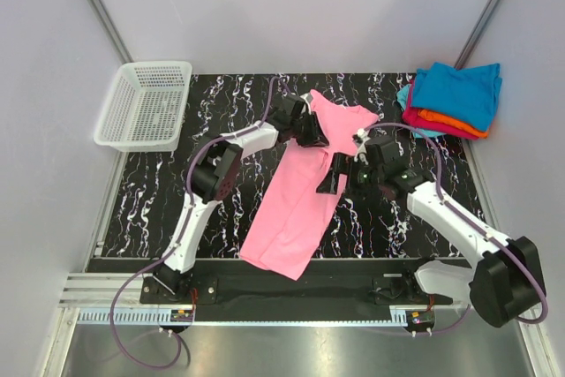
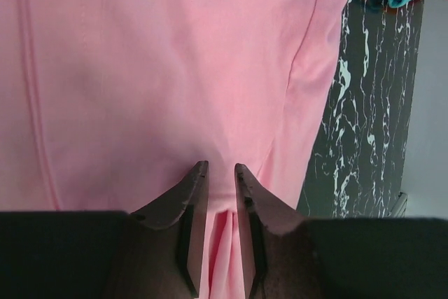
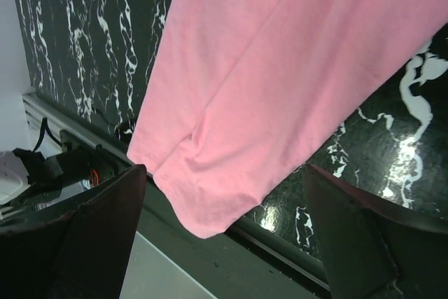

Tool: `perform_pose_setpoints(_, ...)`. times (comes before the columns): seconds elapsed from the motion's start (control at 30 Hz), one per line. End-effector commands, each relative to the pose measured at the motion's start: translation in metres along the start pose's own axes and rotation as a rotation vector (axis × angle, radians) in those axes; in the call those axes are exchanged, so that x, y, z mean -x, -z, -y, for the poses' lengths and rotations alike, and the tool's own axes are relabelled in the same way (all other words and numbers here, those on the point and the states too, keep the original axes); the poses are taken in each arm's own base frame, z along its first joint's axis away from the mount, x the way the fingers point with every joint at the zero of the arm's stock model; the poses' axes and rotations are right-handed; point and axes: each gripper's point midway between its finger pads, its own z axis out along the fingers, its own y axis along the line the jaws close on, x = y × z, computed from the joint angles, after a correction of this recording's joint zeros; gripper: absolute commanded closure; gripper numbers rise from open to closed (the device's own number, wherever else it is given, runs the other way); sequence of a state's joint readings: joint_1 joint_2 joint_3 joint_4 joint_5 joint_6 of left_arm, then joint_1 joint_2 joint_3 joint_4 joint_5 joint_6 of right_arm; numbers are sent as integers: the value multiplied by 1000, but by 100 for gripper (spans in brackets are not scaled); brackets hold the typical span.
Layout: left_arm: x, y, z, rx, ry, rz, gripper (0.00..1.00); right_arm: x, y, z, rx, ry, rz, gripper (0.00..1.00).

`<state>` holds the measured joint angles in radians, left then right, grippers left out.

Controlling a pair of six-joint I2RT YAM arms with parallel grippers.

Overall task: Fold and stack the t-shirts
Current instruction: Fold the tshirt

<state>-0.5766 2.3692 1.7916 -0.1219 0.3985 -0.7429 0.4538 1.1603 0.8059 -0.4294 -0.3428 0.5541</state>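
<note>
The pink t-shirt (image 1: 296,209) lies slantwise across the middle of the frame on the desk (image 1: 150,192), its hem drooping past the desk's bottom edge; the left fingers (image 2: 192,204), nearly together, seem to pinch a thin pleat near its top; the right fingers (image 3: 91,236) gape wide, holding nothing; a one-sided pull could skew the cloth or slip that slim pinch.

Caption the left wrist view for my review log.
Left hand pinching a fold of the pink t-shirt, with the black marbled table showing beyond its edge.
</note>
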Motion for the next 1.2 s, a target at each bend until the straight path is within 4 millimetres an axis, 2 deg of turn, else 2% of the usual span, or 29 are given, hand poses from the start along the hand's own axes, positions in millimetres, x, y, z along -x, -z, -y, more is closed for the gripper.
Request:
perform_pose_setpoints(0.0, 25, -7, 28, -96, -14, 63, 74, -13, -13, -21, 115, 16, -67, 0)
perform_pose_setpoints(0.17, 25, -15, 9, -30, -2, 83, 74, -44, -39, -29, 150, 56, -183, 0)
perform_pose_setpoints(0.27, 27, -11, -1, 31, -13, 94, 74, -65, -69, -18, 112, 50, -269, 0)
perform_pose_setpoints(0.4, 32, -6, -12, 109, -34, 117, 74, -78, -90, -7, 56, 36, -321, 0)
perform_pose_setpoints(0.73, 26, -12, -48, 265, -29, 94, 74, -95, -100, 21, -52, -19, -358, 0)
perform_pose_setpoints(0.9, 26, -12, -57, 296, -21, 93, 74, -106, -104, 36, -113, -44, -397, 0)
perform_pose_setpoints(1.0, 32, -8, -60, 333, -14, 109, 74, -110, -101, 43, -161, -65, -416, 0)
perform_pose_setpoints(1.07, 32, -3, -73, 392, 15, 107, 75, -111, -96, 50, -221, -77, -426, 0)
perform_pose_setpoints(1.17, 41, 8, -82, 440, 41, 131, 75, -109, -83, 57, -294, -82, -422, 0)
